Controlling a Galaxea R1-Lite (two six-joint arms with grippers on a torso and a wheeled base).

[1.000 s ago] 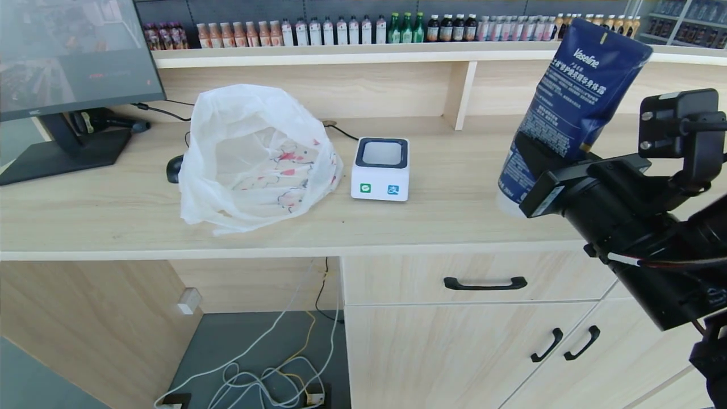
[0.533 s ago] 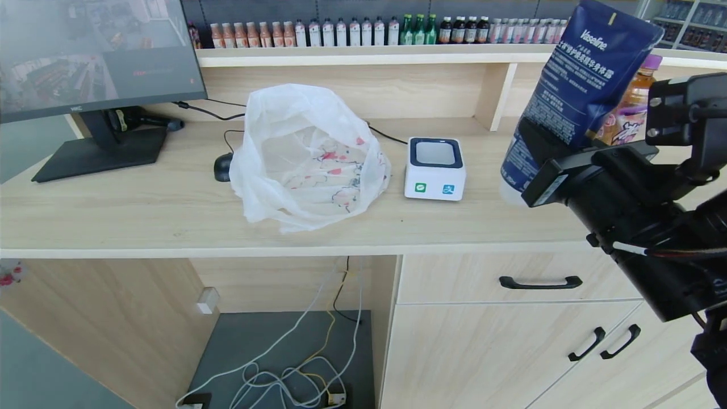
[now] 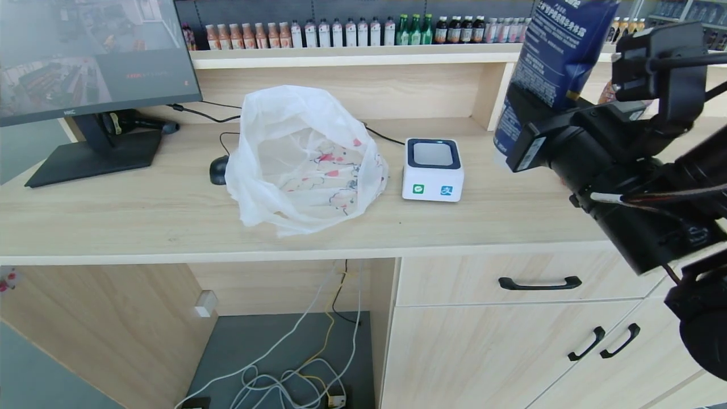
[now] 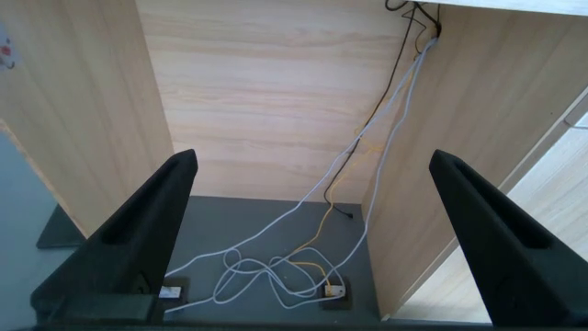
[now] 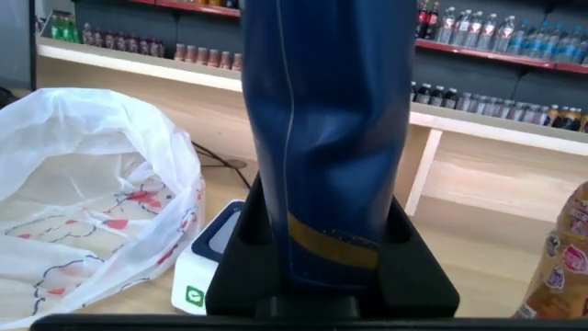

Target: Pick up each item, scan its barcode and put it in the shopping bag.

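A: Right gripper [image 5: 323, 241] clamps the blue pouch [image 3: 559, 51], now raised higher, above and right of the scanner [image 3: 431, 169].
B: Scan pending; shopping bag [image 3: 304, 159] waits left. Left gripper [image 4: 312, 161] hangs spread, empty.

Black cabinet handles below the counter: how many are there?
3. The drawer handle sits just under the counter; the two lower handles sit side by side beneath it. The right arm may hide more.
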